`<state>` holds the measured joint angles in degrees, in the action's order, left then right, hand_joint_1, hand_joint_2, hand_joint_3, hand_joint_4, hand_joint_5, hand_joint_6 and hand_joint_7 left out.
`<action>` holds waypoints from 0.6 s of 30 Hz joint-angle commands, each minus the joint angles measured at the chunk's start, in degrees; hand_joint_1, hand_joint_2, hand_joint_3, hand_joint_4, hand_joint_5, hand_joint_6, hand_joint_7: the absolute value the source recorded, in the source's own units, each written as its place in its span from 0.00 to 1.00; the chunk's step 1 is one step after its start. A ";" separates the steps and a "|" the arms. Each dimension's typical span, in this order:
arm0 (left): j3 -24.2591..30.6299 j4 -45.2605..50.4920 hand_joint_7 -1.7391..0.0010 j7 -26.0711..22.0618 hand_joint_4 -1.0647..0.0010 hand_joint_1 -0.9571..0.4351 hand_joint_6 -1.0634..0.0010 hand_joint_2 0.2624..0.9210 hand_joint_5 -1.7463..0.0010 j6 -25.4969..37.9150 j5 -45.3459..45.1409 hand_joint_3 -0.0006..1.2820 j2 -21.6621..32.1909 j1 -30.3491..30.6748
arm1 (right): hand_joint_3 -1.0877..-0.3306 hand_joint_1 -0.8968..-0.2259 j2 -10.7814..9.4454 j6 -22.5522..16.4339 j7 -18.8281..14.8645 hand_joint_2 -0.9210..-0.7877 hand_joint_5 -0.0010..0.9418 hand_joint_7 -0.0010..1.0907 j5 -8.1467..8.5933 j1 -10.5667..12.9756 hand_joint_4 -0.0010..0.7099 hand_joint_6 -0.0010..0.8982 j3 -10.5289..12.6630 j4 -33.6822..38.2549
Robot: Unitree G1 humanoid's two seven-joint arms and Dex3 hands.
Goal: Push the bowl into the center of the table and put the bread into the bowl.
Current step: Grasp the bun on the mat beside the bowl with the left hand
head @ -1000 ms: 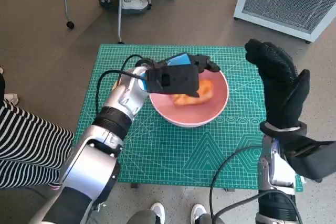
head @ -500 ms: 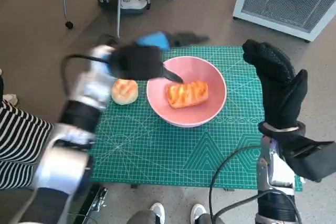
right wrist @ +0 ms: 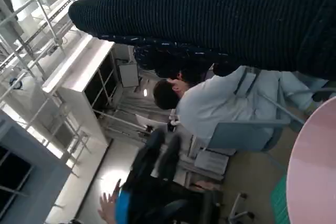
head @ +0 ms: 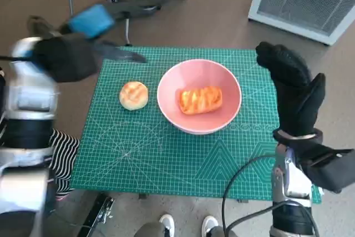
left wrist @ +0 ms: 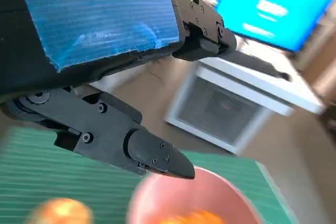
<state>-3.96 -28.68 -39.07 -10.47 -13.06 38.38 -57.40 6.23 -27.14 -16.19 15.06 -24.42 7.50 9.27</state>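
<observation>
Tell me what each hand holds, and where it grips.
Nothing is held. The left hand is lifted off the table, fingers empty; the right hand stands open. The bread lies in the bowl.

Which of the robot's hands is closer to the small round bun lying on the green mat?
Left. The left hand hovers just beyond the round bun; the right hand is across the pink bowl.

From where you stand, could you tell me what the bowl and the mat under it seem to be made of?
The bowl looks like smooth pink plastic or glazed ceramic: even colour, soft sheen. The mat looks like a matte green rubbery cutting mat, printed with pale grid lines.
</observation>
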 commanded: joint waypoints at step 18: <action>-5.92 -9.35 0.99 1.71 0.92 0.63 0.70 0.68 1.00 -0.76 -6.85 0.00 2.97 1.27 | 0.51 0.31 -0.21 1.38 -0.93 0.00 0.01 0.34 1.10 -0.47 0.28 0.17 -0.32 2.14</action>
<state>-8.76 -35.99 -38.34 -11.22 -18.77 42.18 -56.80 6.23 -26.65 -16.59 15.68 -25.01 7.22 10.31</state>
